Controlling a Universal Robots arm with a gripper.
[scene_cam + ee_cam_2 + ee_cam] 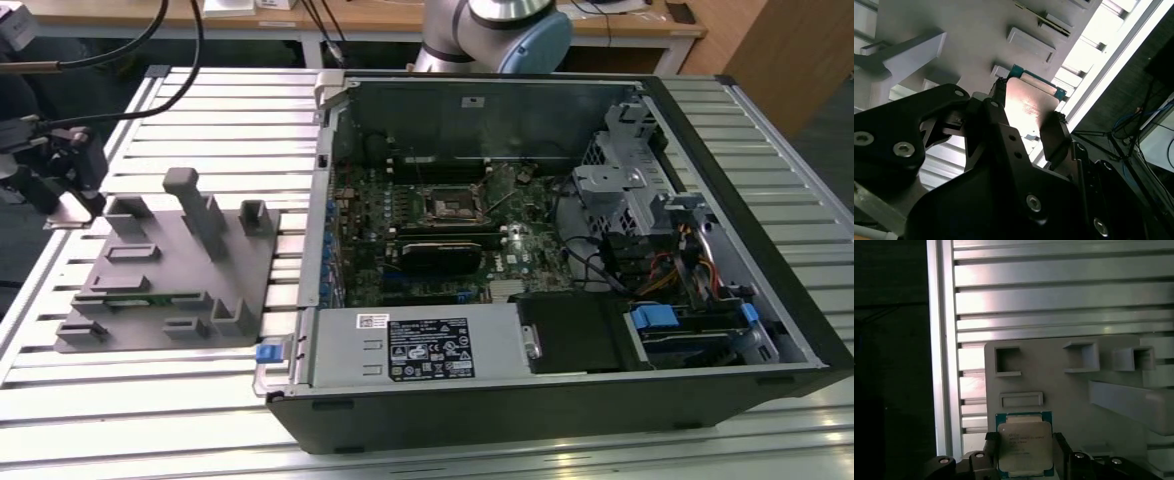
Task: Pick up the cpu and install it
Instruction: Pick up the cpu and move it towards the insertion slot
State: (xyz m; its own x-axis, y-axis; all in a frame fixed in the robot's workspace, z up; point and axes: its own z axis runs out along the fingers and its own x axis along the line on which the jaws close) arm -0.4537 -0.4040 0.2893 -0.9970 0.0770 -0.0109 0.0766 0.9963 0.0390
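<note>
The cpu (1024, 444) is a flat square chip with a pale metal top and a green rim. It lies between the two black fingers of my gripper (1026, 452), which touch its opposite edges. The second wrist view shows the cpu (1030, 106) in the gripper (1026, 114) just above the grey fixture plate (979, 35). In the exterior view the gripper (60, 172) is at the far left, over that fixture's (174, 275) far left corner. The black socket (451, 205) sits on the motherboard inside the open computer case (561, 400), well to the exterior view's right of the gripper.
The fixture carries upright grey posts (200, 210) and low rectangular pockets (1021, 400). Everything rests on a ribbed aluminium table (174, 100), whose edge (943, 340) runs close beside the gripper. Drive cages and cables (654, 220) fill the case's right side.
</note>
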